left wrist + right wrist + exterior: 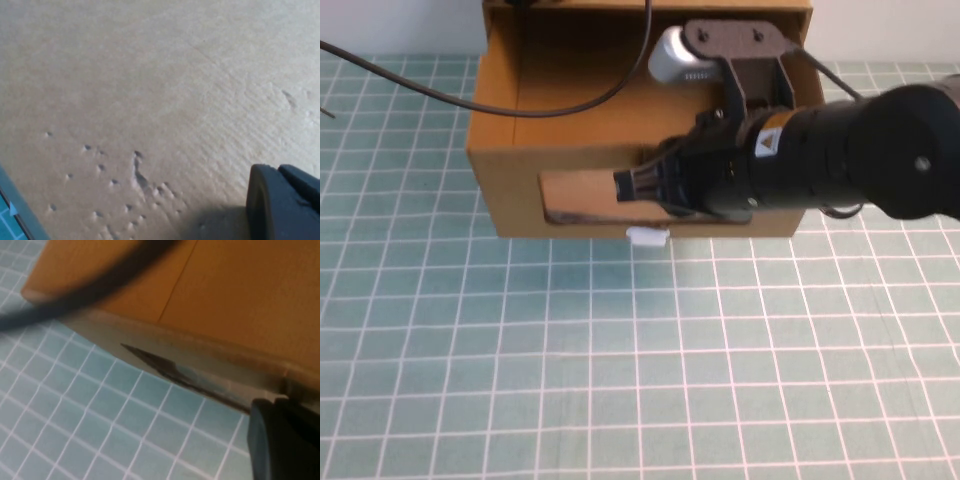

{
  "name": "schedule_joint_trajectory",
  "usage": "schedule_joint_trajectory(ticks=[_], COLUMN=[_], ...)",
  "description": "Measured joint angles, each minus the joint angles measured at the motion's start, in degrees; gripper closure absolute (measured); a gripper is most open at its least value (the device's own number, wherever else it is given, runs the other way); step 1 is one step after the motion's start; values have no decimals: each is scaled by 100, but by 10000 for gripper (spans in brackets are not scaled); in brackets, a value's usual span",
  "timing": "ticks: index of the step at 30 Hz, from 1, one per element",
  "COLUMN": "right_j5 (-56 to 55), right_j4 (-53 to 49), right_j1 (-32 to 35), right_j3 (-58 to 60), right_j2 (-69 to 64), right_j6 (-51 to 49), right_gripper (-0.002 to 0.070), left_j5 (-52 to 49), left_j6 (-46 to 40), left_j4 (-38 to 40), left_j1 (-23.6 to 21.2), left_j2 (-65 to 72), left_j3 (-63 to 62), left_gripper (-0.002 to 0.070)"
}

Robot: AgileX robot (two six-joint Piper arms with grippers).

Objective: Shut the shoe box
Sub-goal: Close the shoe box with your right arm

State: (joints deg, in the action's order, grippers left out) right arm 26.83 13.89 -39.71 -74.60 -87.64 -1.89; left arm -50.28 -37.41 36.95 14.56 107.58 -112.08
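The shoe box [570,120] is brown cardboard and stands at the far middle of the table. Its drawer is slid out toward me, with the top open. The clear front window [580,195] has a small white pull tab [647,237] below it. My right gripper [625,185] is shut and lies across the drawer's front, its tip against the window; in the right wrist view [285,402] it sits at the box's lower front edge [200,360]. My left gripper [281,171] is shut and hovers close to a plain cardboard face [150,90].
The box rests on a green mat with a white grid [620,380], with open mat in front and to the left. A black cable [470,100] crosses over the open drawer. My right arm [860,150] reaches in from the right, over the box's right front.
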Motion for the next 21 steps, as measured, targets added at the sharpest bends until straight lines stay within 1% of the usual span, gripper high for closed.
schedule_joint_trajectory(ticks=[6,18,21], right_j5=[-34,186,445], right_j4=[-34,48,163], right_j1=[35,695,793], right_j3=[-465,-1376,-1602], right_j2=[-291,-1005,-1114], right_j6=[0,0,56], right_gripper=[687,687,687], left_j5=[-22,-44,-43], left_j6=[0,0,0], left_j4=[4,13,27], left_j1=[0,0,0], left_j2=[0,0,0], left_j3=[0,0,0], left_gripper=[680,680,680])
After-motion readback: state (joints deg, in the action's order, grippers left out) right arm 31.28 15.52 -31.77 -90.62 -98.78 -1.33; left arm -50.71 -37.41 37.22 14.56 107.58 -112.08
